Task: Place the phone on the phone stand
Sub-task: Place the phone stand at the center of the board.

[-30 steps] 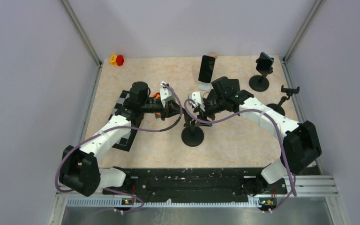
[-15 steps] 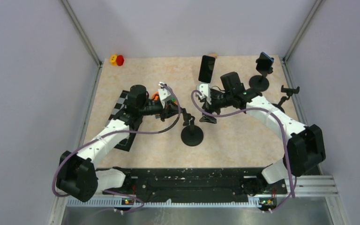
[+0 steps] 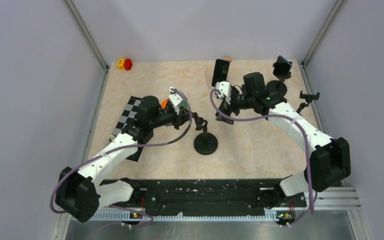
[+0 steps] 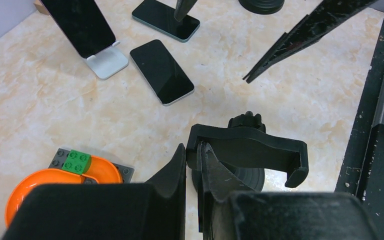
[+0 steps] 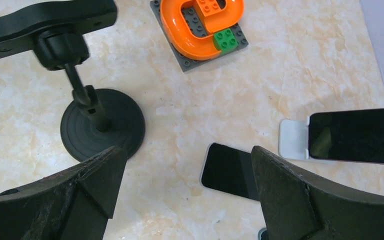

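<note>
Pinching matte phone stand (image 4: 250, 147), left jaws; right jaws apart over glossy phone (image 5: 228, 172)

Black phone (image 4: 162, 71), black stand (image 4: 250, 148)

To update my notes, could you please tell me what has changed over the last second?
The right gripper opened and drew back from the black phone stand toward the far side, now hovering over the flat phone. The left gripper stayed shut on the stand's cradle; its base stayed put.
</note>
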`<state>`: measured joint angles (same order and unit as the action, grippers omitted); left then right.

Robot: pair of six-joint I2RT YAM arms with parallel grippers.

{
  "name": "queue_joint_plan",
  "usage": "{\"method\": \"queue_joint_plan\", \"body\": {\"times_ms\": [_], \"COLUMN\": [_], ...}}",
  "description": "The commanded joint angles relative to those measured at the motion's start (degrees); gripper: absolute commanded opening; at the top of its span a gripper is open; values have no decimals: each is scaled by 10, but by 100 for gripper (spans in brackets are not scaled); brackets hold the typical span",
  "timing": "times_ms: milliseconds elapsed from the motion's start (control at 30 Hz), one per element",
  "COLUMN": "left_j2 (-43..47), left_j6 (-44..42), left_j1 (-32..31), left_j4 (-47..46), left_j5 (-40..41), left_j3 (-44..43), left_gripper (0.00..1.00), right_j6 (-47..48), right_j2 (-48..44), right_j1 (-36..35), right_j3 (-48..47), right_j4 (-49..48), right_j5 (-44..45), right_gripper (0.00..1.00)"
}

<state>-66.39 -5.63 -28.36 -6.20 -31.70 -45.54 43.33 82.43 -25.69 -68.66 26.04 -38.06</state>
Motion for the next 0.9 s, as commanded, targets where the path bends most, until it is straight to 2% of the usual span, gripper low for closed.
{"method": "queue_joint_plan", "body": {"times_ms": [0, 400, 700, 867], "left_j2": [34, 90, 95, 85], "left_j6": [10, 20, 49, 39], "left_j1": [-29, -63, -85, -116], "left_j4": [-8, -27, -72, -84], "left_j5": [72, 163, 224, 226], "left_j3": [2, 41, 70, 74], "left_gripper": [0, 0, 0, 0], "right_j6": [-8, -32, -92, -114], "right_j2": [-13, -9, 12, 28], "right_j1": [12, 47, 61, 73], "right_j3": [0, 8, 21, 31], "right_j4": [-26, -57, -131, -169], "right_j5": [12, 30, 137, 196], "right_gripper": [99, 99, 99, 99]}}
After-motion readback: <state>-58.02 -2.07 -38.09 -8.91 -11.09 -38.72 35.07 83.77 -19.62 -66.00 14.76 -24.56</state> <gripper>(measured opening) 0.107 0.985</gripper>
